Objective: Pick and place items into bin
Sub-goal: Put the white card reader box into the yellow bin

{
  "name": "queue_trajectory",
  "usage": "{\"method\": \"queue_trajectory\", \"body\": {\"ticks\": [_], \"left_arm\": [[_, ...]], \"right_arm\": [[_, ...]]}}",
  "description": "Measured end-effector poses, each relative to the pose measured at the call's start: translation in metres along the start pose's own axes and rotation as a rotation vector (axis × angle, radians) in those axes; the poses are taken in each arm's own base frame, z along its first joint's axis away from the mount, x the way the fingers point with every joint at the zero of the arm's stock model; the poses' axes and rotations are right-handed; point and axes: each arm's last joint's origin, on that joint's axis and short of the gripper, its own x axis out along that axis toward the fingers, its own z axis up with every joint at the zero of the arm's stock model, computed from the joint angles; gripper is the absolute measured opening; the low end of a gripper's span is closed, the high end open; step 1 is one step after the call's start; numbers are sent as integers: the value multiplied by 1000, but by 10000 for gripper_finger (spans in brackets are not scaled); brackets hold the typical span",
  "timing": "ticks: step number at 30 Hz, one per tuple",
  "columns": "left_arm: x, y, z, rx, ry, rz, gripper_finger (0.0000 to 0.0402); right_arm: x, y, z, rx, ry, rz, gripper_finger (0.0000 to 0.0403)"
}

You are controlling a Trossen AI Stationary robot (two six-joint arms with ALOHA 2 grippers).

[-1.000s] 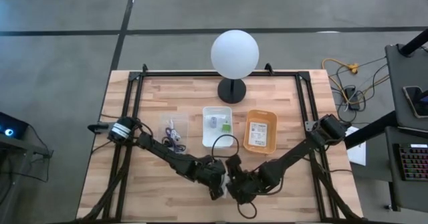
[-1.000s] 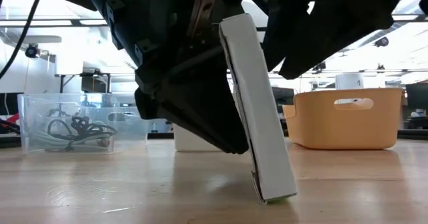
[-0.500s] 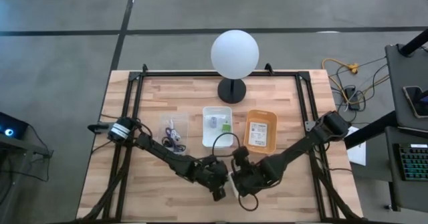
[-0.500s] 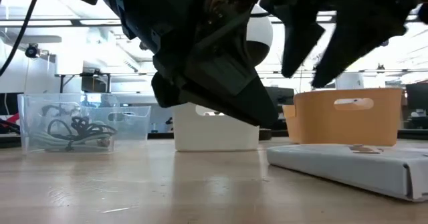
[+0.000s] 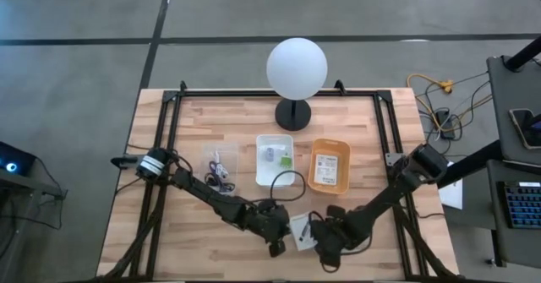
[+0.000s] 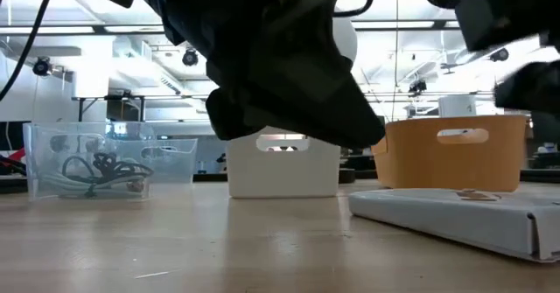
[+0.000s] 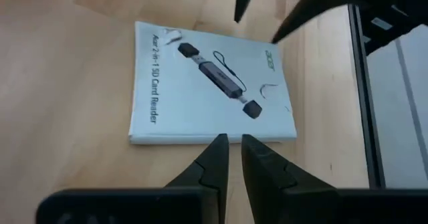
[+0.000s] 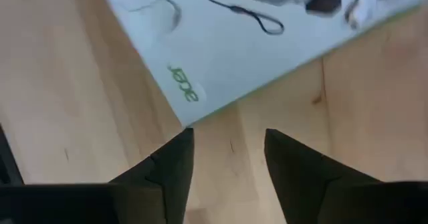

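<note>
The flat white printed packet (image 7: 210, 87) now lies face-up on the wooden counter (image 5: 203, 241), just ahead of the left gripper (image 7: 229, 144). A second ago it stood tilted on its edge between the two arms; half a second ago it had already dropped flat. The left gripper's fingers (image 7: 214, 158) are drawn nearly together, a thin slit between them, holding nothing, with their tips at the packet's near edge. Across the packet, the right gripper (image 8: 227, 140) has backed off toward the near counter edge; its fingers (image 8: 175, 158) stand apart and empty, the packet's printed corner just beyond their tips.

My judgement is that the packet was let go or slipped, so it is not yet on its way to a bin and needs a fresh grasp. Lying flat, it gives the fingers little to bite on; an edge would probably have to be tipped up or slid off the counter's rim first.

The packet is thin, smooth cardboard, rectangular, printed with a card reader and its cord, and in the low view one corner flap looks slightly lifted. The counter is pale planked wood with a dull sheen.

Farther beyond the fingers sit three bins: a clear plastic bin (image 5: 219, 165) with tangled cables (image 6: 98, 170), a white bin (image 5: 261, 166) holding small bits, and an orange bin (image 5: 330, 166) with another white packet inside. Past them stands a round white lamp (image 5: 297, 68).
</note>
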Motion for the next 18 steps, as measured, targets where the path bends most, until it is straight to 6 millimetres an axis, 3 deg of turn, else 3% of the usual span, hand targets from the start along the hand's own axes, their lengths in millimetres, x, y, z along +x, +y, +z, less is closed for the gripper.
{"method": "queue_trajectory", "body": {"ticks": [6,13,18], "left_arm": [[0,0,0,-2,7,-5,26],[22,8,-13,-111,50,-22,26],[27,7,-14,-132,51,-23,26]], "right_arm": [[10,-12,-2,42,-28,-41,116],[7,-15,17,-51,-82,-33,58],[5,-15,24,-72,-99,-25,39]]}}
